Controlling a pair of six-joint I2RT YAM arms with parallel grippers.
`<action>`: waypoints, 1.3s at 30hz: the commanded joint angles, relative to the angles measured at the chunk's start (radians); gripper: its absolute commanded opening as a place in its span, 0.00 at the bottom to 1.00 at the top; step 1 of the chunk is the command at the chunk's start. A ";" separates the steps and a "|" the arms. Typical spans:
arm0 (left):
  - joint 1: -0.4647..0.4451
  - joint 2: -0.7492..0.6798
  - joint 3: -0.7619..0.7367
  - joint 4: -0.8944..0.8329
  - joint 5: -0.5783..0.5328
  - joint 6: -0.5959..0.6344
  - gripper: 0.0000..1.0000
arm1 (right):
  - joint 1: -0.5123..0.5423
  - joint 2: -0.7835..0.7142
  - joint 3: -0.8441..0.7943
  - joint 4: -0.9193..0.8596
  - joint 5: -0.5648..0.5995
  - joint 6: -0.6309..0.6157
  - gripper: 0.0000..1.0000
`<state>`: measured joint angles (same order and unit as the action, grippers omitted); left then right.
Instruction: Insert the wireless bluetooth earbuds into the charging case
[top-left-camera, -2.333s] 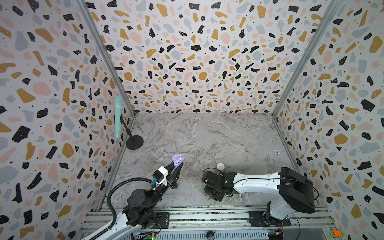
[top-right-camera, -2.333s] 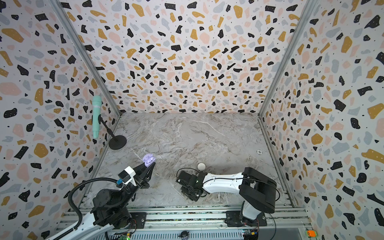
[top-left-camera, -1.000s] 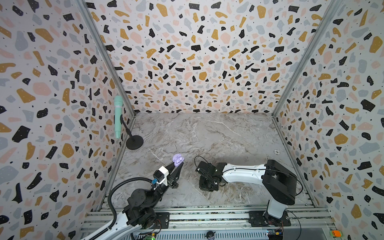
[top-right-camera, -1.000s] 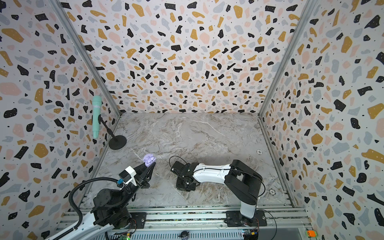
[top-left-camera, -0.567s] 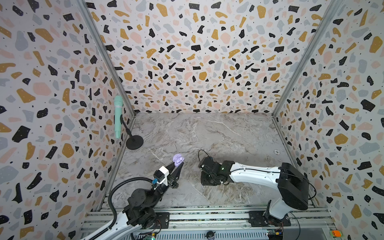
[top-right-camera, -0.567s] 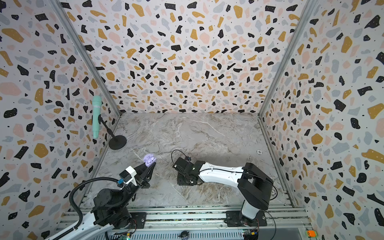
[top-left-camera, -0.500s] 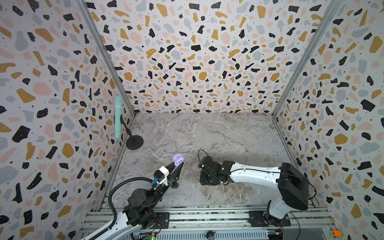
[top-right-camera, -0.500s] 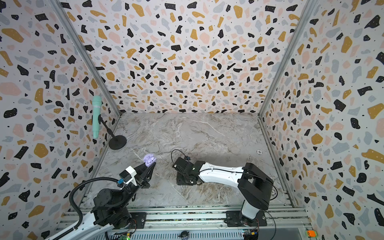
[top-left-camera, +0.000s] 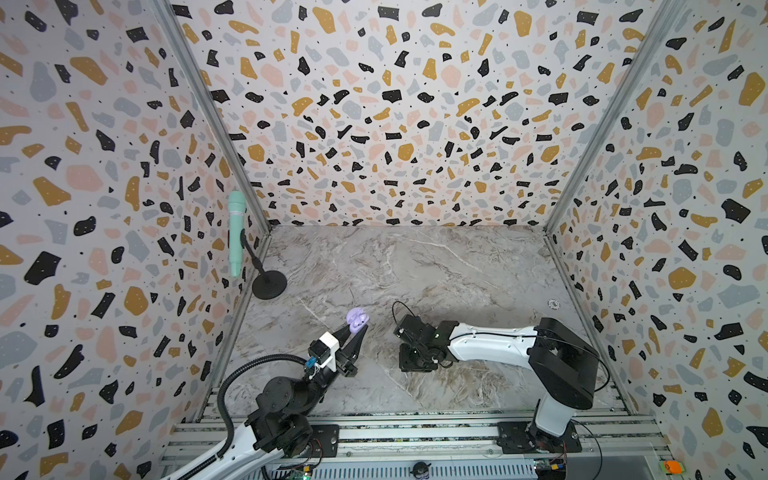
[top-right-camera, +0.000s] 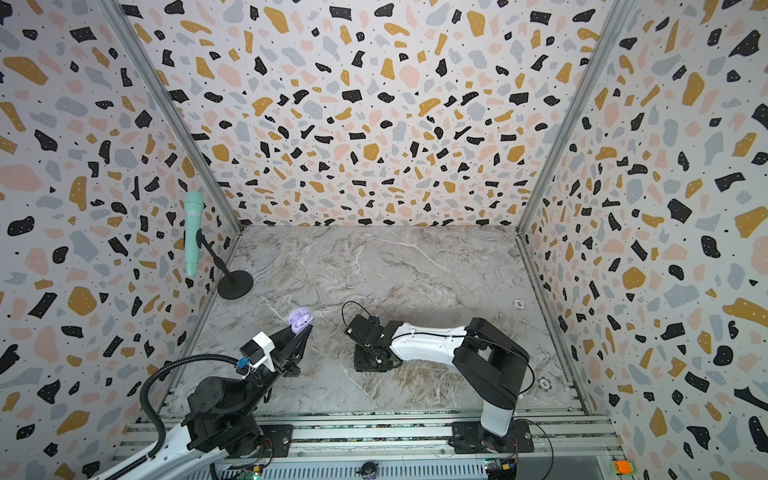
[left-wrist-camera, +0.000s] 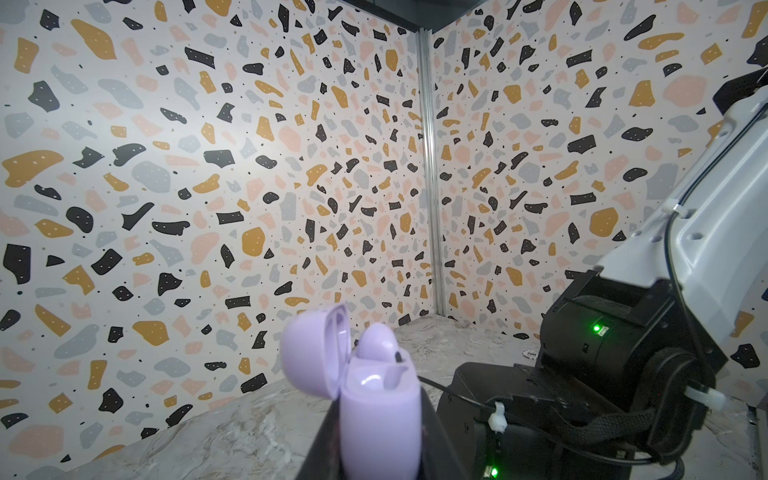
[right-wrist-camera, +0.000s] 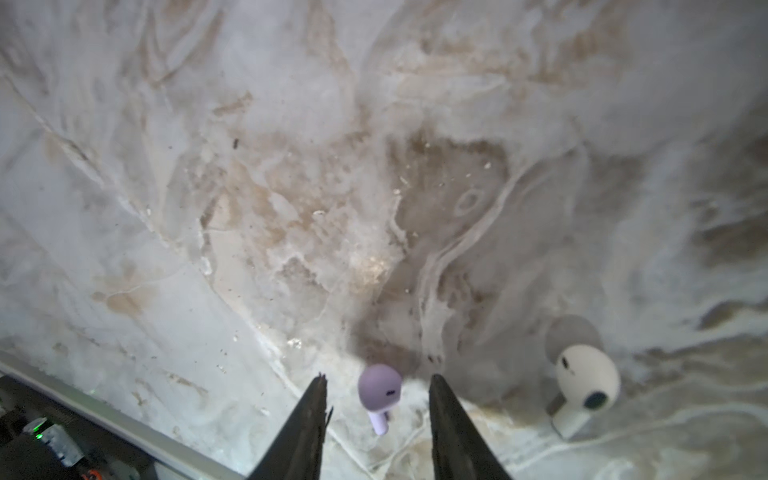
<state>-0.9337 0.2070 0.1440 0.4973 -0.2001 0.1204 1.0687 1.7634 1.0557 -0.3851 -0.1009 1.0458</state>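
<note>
Right arm (top-left-camera: 490, 343) has shifted slightly left; right gripper (right-wrist-camera: 377, 376) points down, apart astride a lavender stemmed plastic earbud (right-wrist-camera: 380, 392); raised left gripper (top-left-camera: 357, 331) clamps the open lavender round case (left-wrist-camera: 378, 415).

left gripper (left-wrist-camera: 377, 419): clamped on open lavender case (left-wrist-camera: 374, 392) | lavender earbud (left-wrist-camera: 376, 343): sitting inside | right arm (left-wrist-camera: 623, 332): just beside

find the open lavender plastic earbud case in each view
Top view: open lavender plastic earbud case left of centre, low.
Top view: likewise.
Left wrist: large in the foreground.
Right wrist: not in it.
Landmark: small round white disc on the marble floor, in both top views and left wrist.
</note>
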 joint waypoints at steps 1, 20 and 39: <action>-0.005 -0.014 0.011 0.036 -0.006 0.016 0.00 | -0.002 0.001 0.013 -0.018 -0.020 0.004 0.40; -0.006 -0.011 0.009 0.035 -0.002 0.016 0.00 | -0.001 0.046 0.006 -0.034 -0.050 0.052 0.30; -0.007 0.003 0.008 0.036 0.009 0.011 0.00 | -0.009 0.018 -0.057 0.017 -0.061 0.080 0.20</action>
<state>-0.9337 0.2089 0.1440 0.4938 -0.1989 0.1204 1.0618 1.7828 1.0416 -0.3321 -0.1764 1.1156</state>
